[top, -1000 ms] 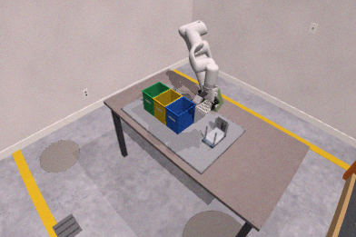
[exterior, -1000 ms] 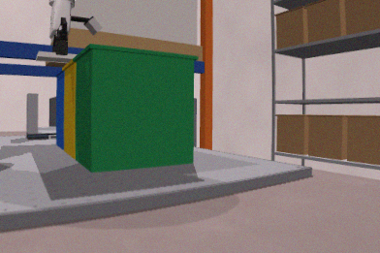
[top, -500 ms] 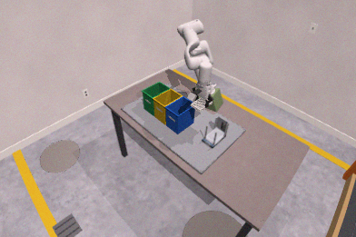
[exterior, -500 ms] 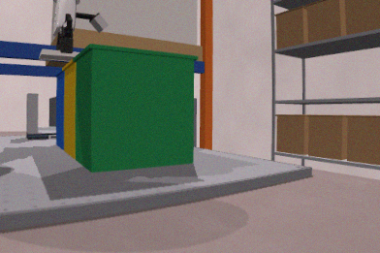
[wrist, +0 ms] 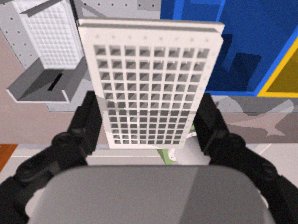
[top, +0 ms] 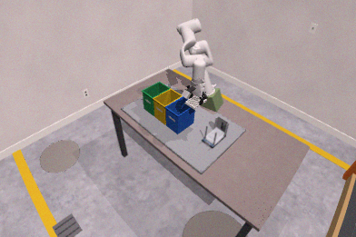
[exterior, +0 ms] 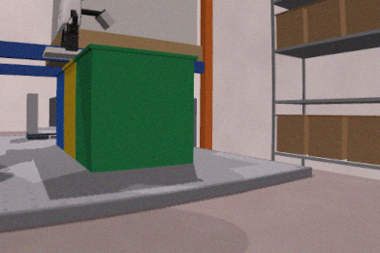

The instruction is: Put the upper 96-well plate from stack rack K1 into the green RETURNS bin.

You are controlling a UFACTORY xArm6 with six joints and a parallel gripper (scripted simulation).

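My gripper (wrist: 148, 104) is shut on the white 96-well plate (wrist: 150, 82), gripping its two long sides. In the top view the plate (top: 192, 102) hangs in the air at the near end of the blue bin (top: 180, 114), on the arm's side. The yellow bin (top: 166, 102) comes after it, and the green bin (top: 154, 95) is the farthest of the row. In the exterior view the plate (exterior: 60, 52) sits level with the rim of the green bin (exterior: 136, 109), behind it. Rack K1 (top: 215, 134) stands on the grey mat with the lower plate (wrist: 50, 35) in it.
The three bins touch each other in a row on the grey mat. A green wedge block (top: 213, 101) sits by the arm's base. Shelving with brown boxes (exterior: 325, 75) and an orange post (exterior: 206, 55) stand beyond the table.
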